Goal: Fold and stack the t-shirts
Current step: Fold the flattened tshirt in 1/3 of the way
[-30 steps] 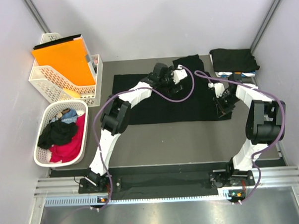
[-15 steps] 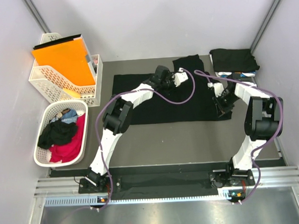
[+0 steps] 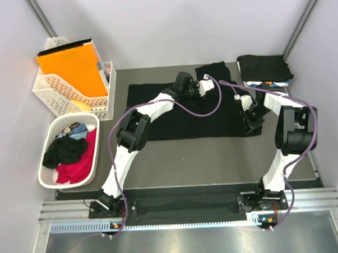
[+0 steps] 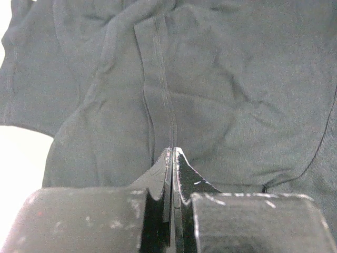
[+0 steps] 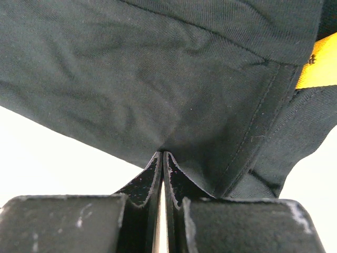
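Looking at the top view first: black shirt (image 3: 174,118) lies spread flat across the middle of the table (image 3: 215,158), one sleeve sticking out toward the far edge. Left gripper (image 3: 207,81) is holding the cloth a little above the table at the far side, just beside that sleeve. Right gripper (image 3: 252,124) is down at the shirt's right end, near the front corner. Folded pile (image 3: 264,67) sits at the far right corner, black on top, white-blue showing under it, apart from the spread shirt. Round basket (image 3: 96,157) at the left holds a heap of clothes (image 3: 69,153), black, red and some blue. Square basket (image 3: 61,100) behind it carries the orange folder (image 3: 71,66).

Left wrist view: I see the fingers (image 4: 181,174) pressed flat together, no gap, pinching the black shirt right where a stitched seam (image 4: 163,95) runs down into the tips. Cloth is wrinkled around the pinch.

Right wrist view: fingers (image 5: 176,182) also fully together, clamped on the lower edge of the black shirt, cloth bunching into the tips. A hemmed edge runs down the right side, and a yellow strip (image 5: 318,63) shows behind it; I can't read the print on it.
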Controlling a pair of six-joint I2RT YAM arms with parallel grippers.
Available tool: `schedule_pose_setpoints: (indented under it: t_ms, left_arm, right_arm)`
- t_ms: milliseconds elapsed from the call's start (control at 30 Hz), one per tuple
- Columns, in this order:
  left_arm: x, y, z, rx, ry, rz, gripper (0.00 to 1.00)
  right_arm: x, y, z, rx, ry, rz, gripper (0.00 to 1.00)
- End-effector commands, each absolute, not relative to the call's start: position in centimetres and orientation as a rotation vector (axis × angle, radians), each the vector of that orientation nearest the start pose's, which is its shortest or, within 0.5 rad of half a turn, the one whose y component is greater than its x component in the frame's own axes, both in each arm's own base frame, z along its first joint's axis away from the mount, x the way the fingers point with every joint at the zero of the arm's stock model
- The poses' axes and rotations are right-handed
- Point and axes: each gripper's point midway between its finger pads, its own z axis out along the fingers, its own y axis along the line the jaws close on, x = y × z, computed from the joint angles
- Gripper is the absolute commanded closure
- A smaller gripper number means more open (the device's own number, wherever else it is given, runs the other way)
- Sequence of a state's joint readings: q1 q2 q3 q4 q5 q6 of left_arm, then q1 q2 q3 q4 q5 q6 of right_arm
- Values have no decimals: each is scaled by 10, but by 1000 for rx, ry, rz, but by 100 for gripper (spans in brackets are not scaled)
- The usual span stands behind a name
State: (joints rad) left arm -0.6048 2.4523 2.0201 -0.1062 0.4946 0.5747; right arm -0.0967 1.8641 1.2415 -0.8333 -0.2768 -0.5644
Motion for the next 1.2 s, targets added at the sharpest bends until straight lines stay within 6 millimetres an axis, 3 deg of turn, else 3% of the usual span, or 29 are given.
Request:
schedule_pose_setpoints:
  t_ms: [0,300,433,567,833,1167]
  left_arm:
    - [504,-443,86,1409,1485,-574,100]
    - [499,-435,49,1526,1516,-441,100]
    - [502,-420,25,1603,1556,-317,100]
    - [520,-400,11,1595,1613,-129,100]
    - [547,-382,13,1480,1675,51,100]
    - [547,-378,25,1472,1670,70,100]
  right_arm:
    - [342,-10,23,-696,2813,298,100]
    - [350,-10,31,-709,2799,295,100]
    - [353,-9,36,-713,2787,298,100]
    - [356,-6,40,-717,2776,313,100]
    - [346,-5,35,-747,2791,318,100]
    - [323,-16,7,-781,2875,266,100]
